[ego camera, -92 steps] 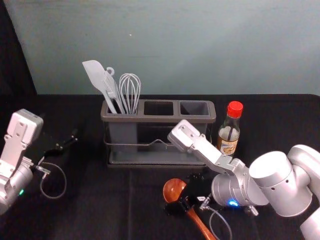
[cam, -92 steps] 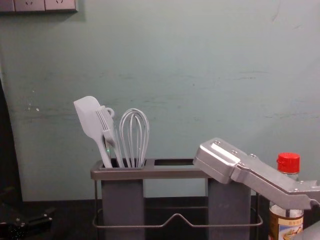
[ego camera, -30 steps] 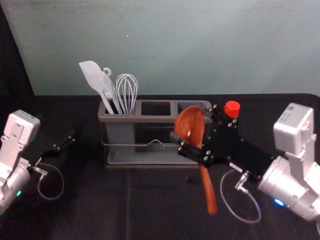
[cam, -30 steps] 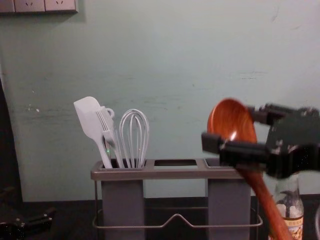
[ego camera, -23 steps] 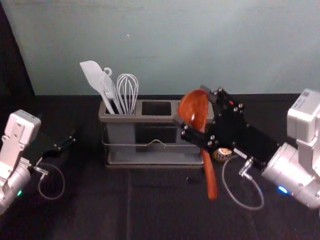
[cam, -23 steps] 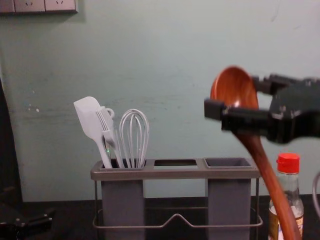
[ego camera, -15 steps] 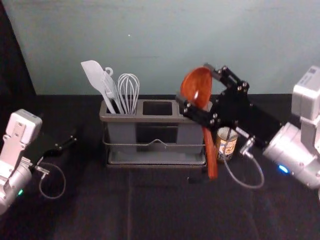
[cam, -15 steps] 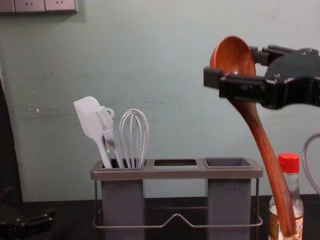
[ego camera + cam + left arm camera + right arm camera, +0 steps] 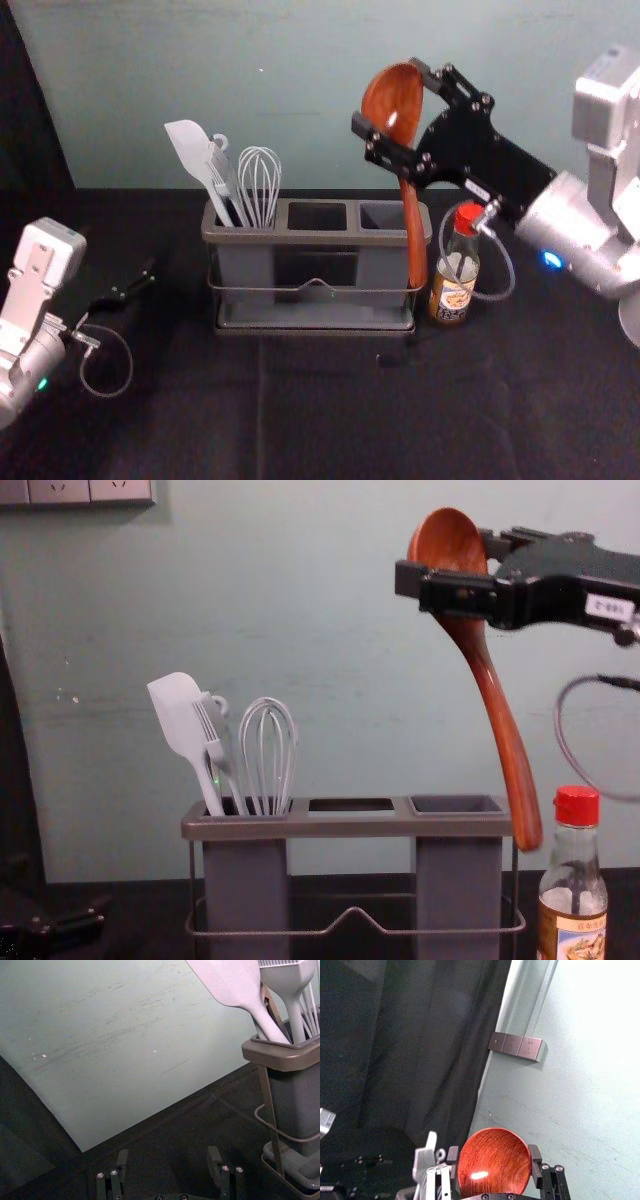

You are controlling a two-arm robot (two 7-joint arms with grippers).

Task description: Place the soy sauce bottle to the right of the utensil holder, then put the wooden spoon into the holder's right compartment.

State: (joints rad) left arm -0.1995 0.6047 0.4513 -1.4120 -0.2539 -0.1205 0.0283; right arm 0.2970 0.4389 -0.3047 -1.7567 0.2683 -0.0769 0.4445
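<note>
Soy sauce bottle (image 9: 455, 292) stands right of the holder (image 9: 315, 239), so it's spoon time. Upper right, the right gripper (image 9: 391, 96) grips the wooden spoon (image 9: 414, 235) by its bowl, arm angled in from the right edge, handle down. Next: tip over the right compartment (image 9: 384, 216), then lower. Left gripper (image 9: 168, 1156), parked at left, is spread.

No readable text or numbers

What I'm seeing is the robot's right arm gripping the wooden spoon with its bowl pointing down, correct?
Not quite: the chest view shows the bowl pointing up and the handle hanging down. The right gripper does hold the wooden spoon.
</note>
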